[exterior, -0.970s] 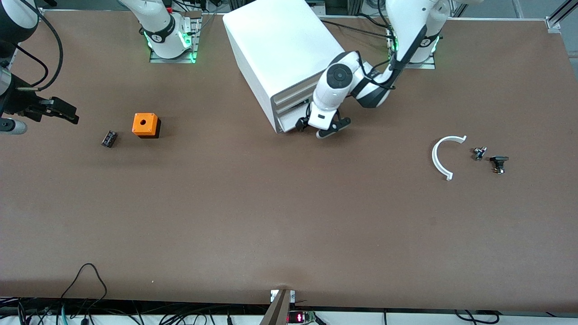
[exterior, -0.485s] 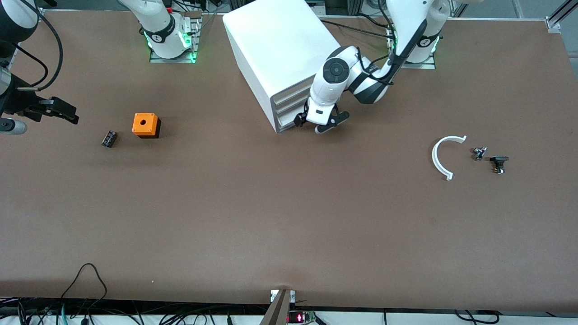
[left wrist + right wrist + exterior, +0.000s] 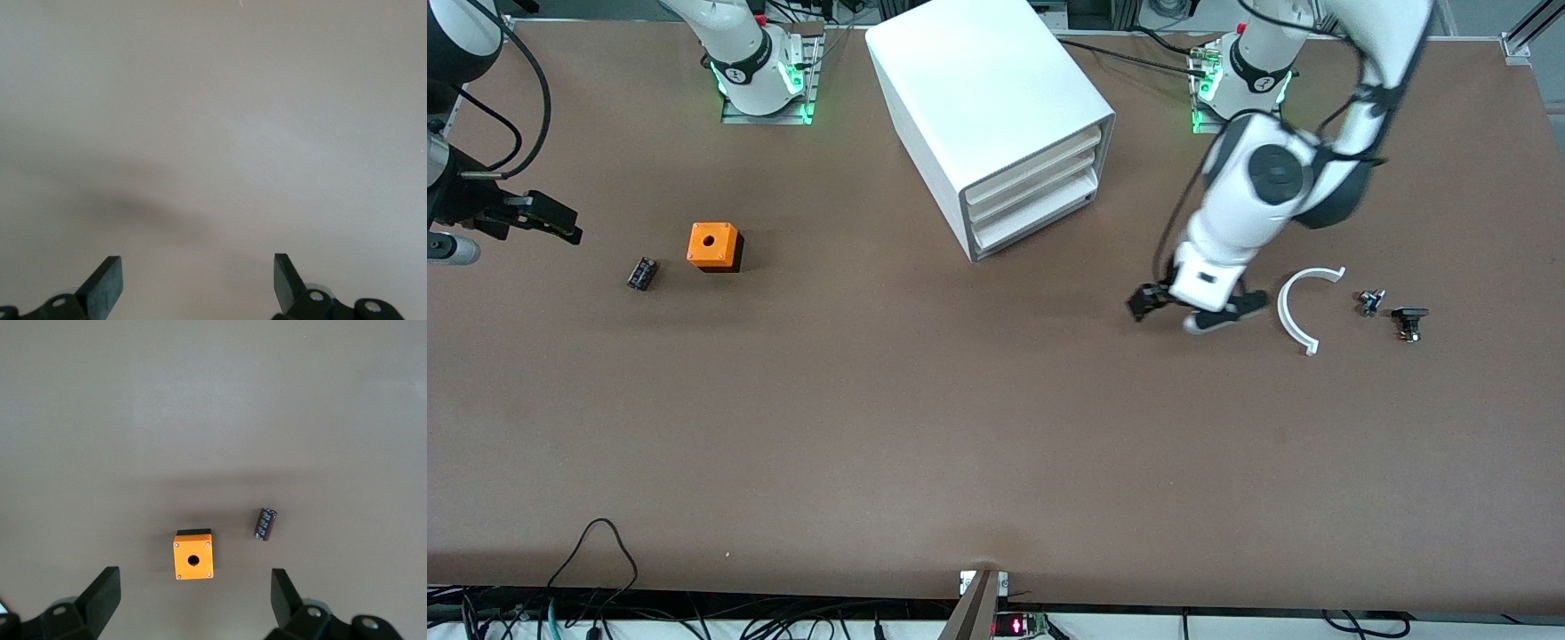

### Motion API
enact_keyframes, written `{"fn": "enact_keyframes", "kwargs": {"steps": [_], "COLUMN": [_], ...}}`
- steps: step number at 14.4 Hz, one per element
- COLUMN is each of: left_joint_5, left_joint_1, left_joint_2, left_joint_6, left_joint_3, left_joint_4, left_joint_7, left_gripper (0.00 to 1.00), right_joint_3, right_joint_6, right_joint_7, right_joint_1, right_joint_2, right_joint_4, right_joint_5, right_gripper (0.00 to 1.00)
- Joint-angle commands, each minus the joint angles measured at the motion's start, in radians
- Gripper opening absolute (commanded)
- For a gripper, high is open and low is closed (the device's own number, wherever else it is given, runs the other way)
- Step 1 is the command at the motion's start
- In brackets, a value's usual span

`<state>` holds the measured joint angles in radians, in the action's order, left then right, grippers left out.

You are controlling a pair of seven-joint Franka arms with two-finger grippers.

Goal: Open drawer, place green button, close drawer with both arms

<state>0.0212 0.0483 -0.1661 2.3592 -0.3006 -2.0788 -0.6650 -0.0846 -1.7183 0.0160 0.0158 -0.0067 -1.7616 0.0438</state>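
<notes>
Over bare table, between the cabinet [image 3: 996, 116] and a white curved strip [image 3: 1294, 307], the left gripper [image 3: 1196, 313] hangs with its fingers [image 3: 107, 283] spread wide and nothing in them. Its wrist view shows only plain table. The front view shows more: the drawer [image 3: 1036, 218] is the lowest of three, white, wide and flat, and pushed in. The button [image 3: 1371, 300] is out of sight, likely inside the closed drawer. The right gripper [image 3: 538, 218] waits wide open at the right arm's end. Its wrist view shows an orange cube [image 3: 193, 555] with a hole and a small dark cylinder [image 3: 266, 523] apart beside it.
</notes>
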Motion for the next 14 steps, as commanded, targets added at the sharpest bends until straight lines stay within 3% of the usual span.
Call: {"fn": "enact_keyframes", "kwargs": {"steps": [1, 3, 6, 9, 14], "left_joint_5": [-0.023, -0.021, -0.046, -0.058, -0.050], "left_joint_1": [-0.060, -0.057, -0.056, -0.073, -0.079], "left_joint_2": [0.166, 0.220, 0.255, 0.243, 0.238], "left_joint_6": [-0.240, -0.429, -0.612, -0.682, -0.683], "left_joint_3": [0.046, 0.145, 0.210, 0.215, 0.210], "left_joint_4": [0.046, 0.139, 0.245, 0.301, 0.307], "left_joint_7": [0.254, 0.471, 0.649, 0.691, 0.683], "left_gripper": [1.00, 1.00, 1.00, 1.00, 1.00], "right_joint_3": [-0.001, -0.001, -0.001, -0.001, -0.001], "right_joint_6": [0.008, 0.008, 0.008, 0.008, 0.006], "right_joint_7": [0.001, -0.002, -0.002, -0.002, -0.004], "right_joint_1": [0.000, 0.000, 0.000, 0.000, 0.000], "right_joint_2": [0.004, 0.004, 0.004, 0.004, 0.004], "right_joint_4": [0.013, 0.013, 0.013, 0.013, 0.013], "right_joint_5": [-0.018, -0.018, -0.018, -0.018, -0.018], "right_gripper": [1.00, 1.00, 1.00, 1.00, 1.00]}}
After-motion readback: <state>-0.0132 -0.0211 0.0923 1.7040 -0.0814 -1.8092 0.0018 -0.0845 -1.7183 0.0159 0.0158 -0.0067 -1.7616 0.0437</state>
